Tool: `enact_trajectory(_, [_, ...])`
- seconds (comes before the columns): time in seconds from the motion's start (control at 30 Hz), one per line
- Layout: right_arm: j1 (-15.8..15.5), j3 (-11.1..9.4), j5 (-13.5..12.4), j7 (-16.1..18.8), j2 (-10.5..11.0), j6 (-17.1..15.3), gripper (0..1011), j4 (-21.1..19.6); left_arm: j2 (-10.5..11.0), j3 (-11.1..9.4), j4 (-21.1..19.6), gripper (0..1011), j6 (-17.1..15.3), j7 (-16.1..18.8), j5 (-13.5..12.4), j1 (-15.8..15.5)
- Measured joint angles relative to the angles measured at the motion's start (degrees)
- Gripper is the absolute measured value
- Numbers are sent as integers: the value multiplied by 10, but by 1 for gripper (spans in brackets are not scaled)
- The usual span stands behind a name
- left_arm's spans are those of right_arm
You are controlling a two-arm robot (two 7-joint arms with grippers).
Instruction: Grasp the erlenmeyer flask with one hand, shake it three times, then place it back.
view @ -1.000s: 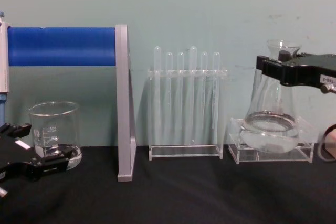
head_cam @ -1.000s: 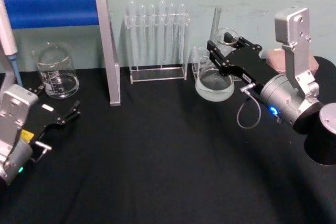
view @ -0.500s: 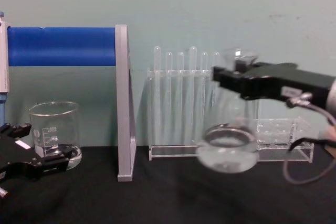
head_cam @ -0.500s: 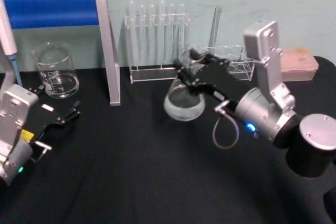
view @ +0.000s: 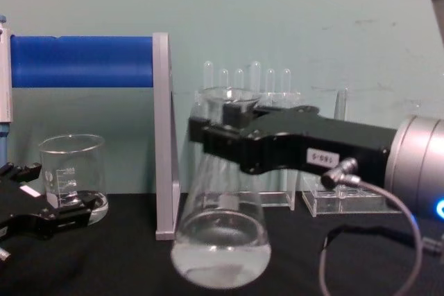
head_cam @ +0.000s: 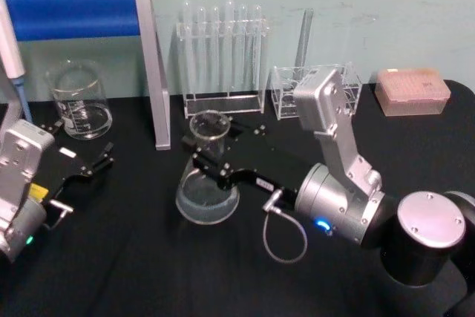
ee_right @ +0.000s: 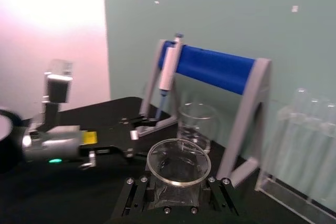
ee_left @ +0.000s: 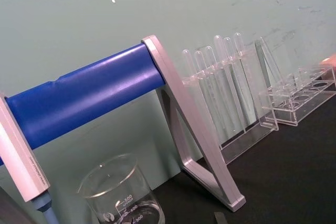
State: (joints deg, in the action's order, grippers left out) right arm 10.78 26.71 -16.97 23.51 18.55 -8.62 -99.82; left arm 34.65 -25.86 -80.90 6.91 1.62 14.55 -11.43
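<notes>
**Head view.** My right gripper (head_cam: pixel 210 162) reaches leftward over the middle of the black cloth (head_cam: pixel 148 272). Its jaws are clamped on the neck of the erlenmeyer flask (head_cam: pixel 208 192). The flask is front-centre above the table with its long axis upright, flared rim above the jaws and wide base below them. The grey upright (head_cam: pixel 156 72) of the stand is near, to its left rear. The test-tube rack (head_cam: pixel 223 57) is behind it. My left gripper (head_cam: pixel 80 141) hovers by the left edge with fingers spread and empty, well apart from the flask. The right arm has the job.

**Left wrist view.** This one looks along the back row:
- the beaker (ee_left: pixel 122 195), straight-sided with printed marks
- the blue bar (ee_left: pixel 84 95), matte, on the stand
- the slim round-ended tubes in their clear rack

**Right wrist view.** I look down onto the flask's round open mouth. My black fingers (ee_right: pixel 137 195) press in on either side of the neck. The left gripper hovers farther off above the cloth, and the beaker is beyond the rim.

**Chest view.** From the side the flask is a smooth, thin-walled, clear cone. A little clear liquid (view: pixel 220 258) seems to pool in the bottom. The base is clear of the cloth.

**Judgement.**
- The weight hangs below the grip, so the base will swing wider than the neck in a shake.
- Slick glass in hard jaws may slip.
- I would keep the stroke away from the grey upright.
</notes>
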Motion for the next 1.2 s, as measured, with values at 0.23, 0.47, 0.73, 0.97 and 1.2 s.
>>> enact_trajectory(0.23, [-4,19,-6,9,10,0,450,-12,0,0,0,1001,0,0,0,0])
enact_trajectory(0.47, [-8,37,-11,14,18,0,450,-23,0,0,0,1001,0,0,0,0])
enact_trajectory(0.73, [0,31,-13,-2,16,1,450,-11,0,0,0,1001,0,0,0,0])
enact_trajectory(0.97, [13,-1,-13,-32,8,5,450,16,0,0,0,1001,0,0,0,0])
enact_trajectory(1.2, [26,-33,-10,-56,5,10,450,43,0,0,0,1001,0,0,0,0])
